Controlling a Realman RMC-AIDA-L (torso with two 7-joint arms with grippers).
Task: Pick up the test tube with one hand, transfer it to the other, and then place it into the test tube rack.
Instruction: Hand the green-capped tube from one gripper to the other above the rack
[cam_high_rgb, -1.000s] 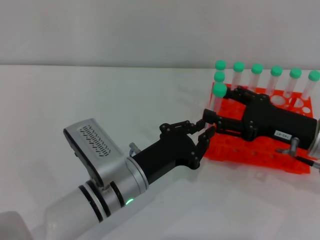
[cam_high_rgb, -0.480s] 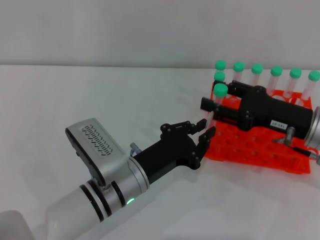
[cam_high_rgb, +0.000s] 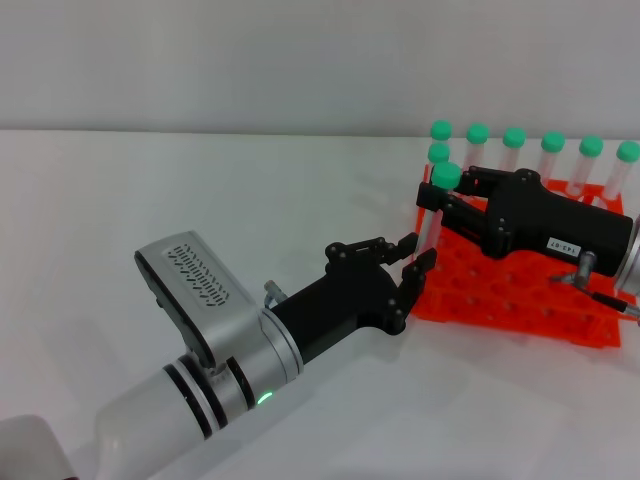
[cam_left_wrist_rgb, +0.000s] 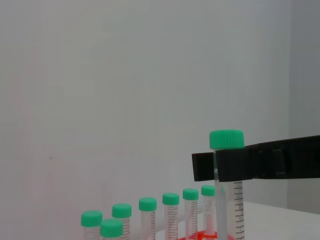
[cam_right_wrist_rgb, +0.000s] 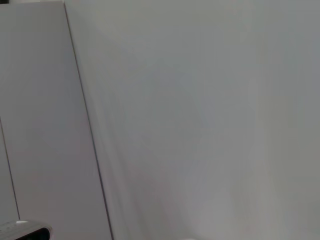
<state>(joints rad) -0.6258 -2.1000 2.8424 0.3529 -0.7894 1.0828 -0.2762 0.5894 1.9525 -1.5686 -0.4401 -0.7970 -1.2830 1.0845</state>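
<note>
The test tube (cam_high_rgb: 430, 228), clear with a green cap, stands nearly upright in the air at the near left corner of the orange test tube rack (cam_high_rgb: 505, 300). My right gripper (cam_high_rgb: 437, 203), the one with the white label, is closing on it just below the cap. My left gripper (cam_high_rgb: 412, 253), on the green-ringed silver wrist, is shut on the tube's lower end. In the left wrist view the tube (cam_left_wrist_rgb: 227, 200) hangs upright, between the right gripper's black fingers (cam_left_wrist_rgb: 265, 162). The right wrist view shows only a blank wall.
Several other green-capped tubes (cam_high_rgb: 515, 150) stand in the rack's back row and at its left end; they also show in the left wrist view (cam_left_wrist_rgb: 170, 212). The white table (cam_high_rgb: 200, 190) stretches left of the rack. A pale wall rises behind.
My right gripper has begun to close on the tube over the rack's near left corner. My left gripper has stayed in place, holding the tube lower down.
</note>
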